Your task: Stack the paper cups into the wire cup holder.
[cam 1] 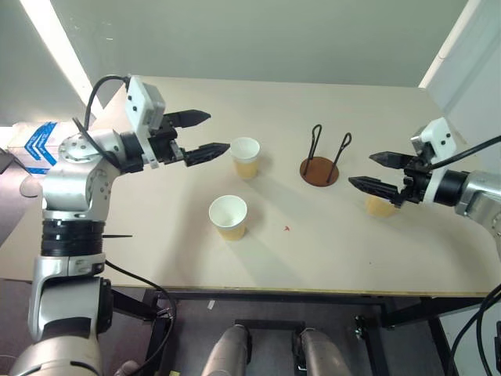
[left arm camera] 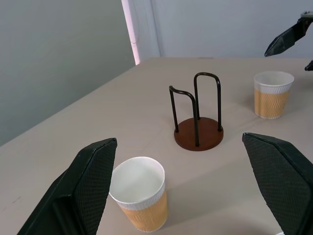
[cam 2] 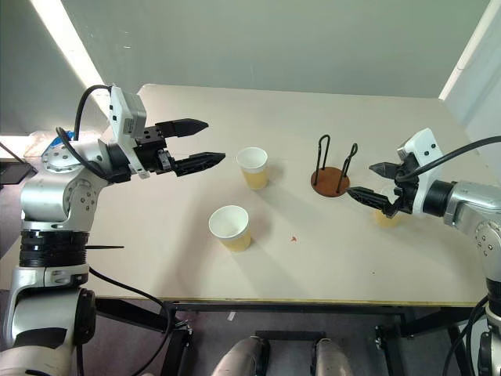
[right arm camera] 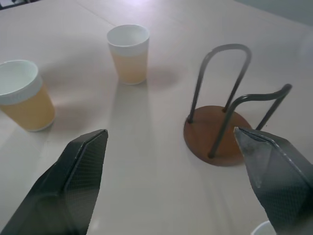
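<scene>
Nearest the camera, at the table's (cam 1: 329,266) front: one paper cup (cam 1: 228,216), upright, mouth up, standing alone on the pale top, with a tiny red speck (cam 1: 287,229) on the surface just to its right.

Left gripper (cam 1: 200,135) raised above the table's left part, fingers spread wide, nothing between them, pointing toward the middle. Just past its fingertips, a second paper cup (cam 1: 246,157), upright, apart from the fingers. Seen along those fingers in the left wrist view, that cup (left arm camera: 140,193) close in front, the wire cup holder (left arm camera: 197,117) beyond, the third cup (left arm camera: 272,94) farther still.

Right gripper (cam 1: 379,170) raised above the table's right part, fingers likewise spread wide and holding nothing, aimed toward the left. Third paper cup (cam 1: 380,206) directly below the lower finger, partly hidden by it; cannot tell whether touched.

Wire cup holder (cam 1: 319,168) between the two grippers, nearer the right one, upright on its round brown base, two black wire loops rising from it, no cup inside. All three cups on the table, each well apart from the holder or beside it, none stacked.

Blue-and-white package (cam 1: 37,145) off the table's left edge.
</scene>
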You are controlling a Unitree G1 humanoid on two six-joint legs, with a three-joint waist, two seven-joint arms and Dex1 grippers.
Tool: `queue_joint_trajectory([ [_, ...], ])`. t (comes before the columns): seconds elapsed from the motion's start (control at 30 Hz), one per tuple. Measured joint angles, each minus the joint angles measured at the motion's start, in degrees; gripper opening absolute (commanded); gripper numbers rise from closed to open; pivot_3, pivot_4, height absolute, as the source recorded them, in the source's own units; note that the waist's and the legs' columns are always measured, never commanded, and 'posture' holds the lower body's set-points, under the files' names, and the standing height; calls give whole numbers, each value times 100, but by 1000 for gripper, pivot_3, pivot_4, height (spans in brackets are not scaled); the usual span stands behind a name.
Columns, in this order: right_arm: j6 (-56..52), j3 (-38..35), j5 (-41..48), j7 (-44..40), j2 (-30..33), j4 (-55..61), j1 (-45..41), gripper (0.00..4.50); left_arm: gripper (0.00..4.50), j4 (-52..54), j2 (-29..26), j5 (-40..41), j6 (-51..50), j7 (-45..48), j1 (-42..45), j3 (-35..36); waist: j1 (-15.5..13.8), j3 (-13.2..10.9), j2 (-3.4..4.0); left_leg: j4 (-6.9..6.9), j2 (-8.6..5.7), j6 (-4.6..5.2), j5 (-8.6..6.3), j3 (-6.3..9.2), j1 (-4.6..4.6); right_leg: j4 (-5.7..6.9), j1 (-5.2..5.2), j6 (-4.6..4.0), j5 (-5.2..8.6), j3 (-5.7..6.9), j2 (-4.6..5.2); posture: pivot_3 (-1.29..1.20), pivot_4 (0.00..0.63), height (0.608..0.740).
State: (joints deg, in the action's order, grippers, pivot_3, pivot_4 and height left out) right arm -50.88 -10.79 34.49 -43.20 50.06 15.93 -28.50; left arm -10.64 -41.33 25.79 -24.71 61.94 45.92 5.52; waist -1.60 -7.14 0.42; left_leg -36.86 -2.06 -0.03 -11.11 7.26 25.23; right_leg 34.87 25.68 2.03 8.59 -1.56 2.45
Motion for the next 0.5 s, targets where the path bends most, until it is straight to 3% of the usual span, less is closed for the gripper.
queue_joint_trajectory([
  [0.2, -362, 93, -244, 589, -104, -322, -399, 4436, 4500, -116, 69, -15, 94, 7, 20, 1, -1, 0, 0, -8, 0, 2, 0, 1, 0, 4, -1, 3, -5, -1, 0, 0, 150, 740],
  [0.5, -717, 741, -451, 659, -359, -848, -982, 4436, 4500, -250, 148, -114, 218, 16, 129, -1, -2, 0, 0, -8, 0, 7, -3, 1, 3, 1, 1, 7, -6, -1, 0, 0, 150, 740],
])
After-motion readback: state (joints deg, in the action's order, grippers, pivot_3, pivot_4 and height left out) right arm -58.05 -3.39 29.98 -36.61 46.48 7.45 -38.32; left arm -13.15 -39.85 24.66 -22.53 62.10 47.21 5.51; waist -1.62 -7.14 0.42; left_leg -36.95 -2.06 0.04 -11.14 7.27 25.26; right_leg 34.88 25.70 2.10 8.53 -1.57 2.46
